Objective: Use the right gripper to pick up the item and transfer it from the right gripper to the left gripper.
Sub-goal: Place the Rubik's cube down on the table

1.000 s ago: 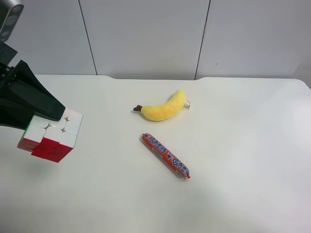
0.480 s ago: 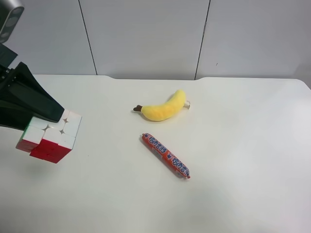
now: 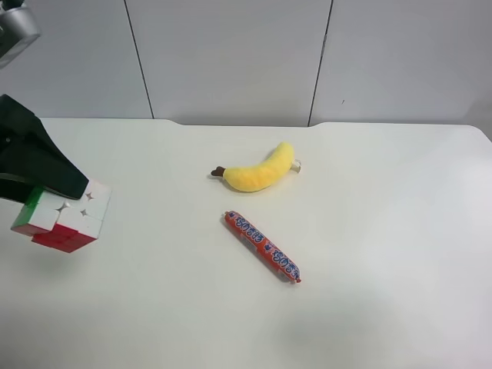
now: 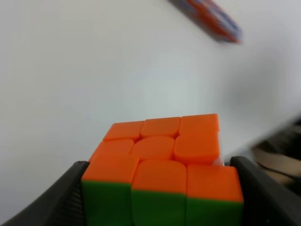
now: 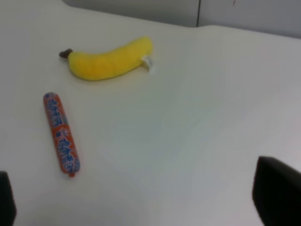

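The puzzle cube [image 3: 60, 219] shows white, red and green faces and hangs above the table at the exterior high view's left edge. My left gripper [image 3: 51, 198], black with flat wedge plates, is shut on it. In the left wrist view the cube [image 4: 160, 155] shows an orange face and a green face, and sits between the two black fingers [image 4: 56, 202]. My right gripper [image 5: 141, 200] is open and empty: only its two black fingertips [image 5: 277, 190] show at the picture's corners. The right arm is out of the exterior high view.
A yellow plush banana [image 3: 260, 171] lies near the middle of the white table [image 3: 384, 231]. An orange-red sausage stick [image 3: 262, 247] lies slantwise just in front of it. Both show in the right wrist view, the banana [image 5: 109, 60] and the stick [image 5: 61, 133].
My left gripper has carried the cube further toward the exterior high view's left edge. The banana and sausage stick have not moved.
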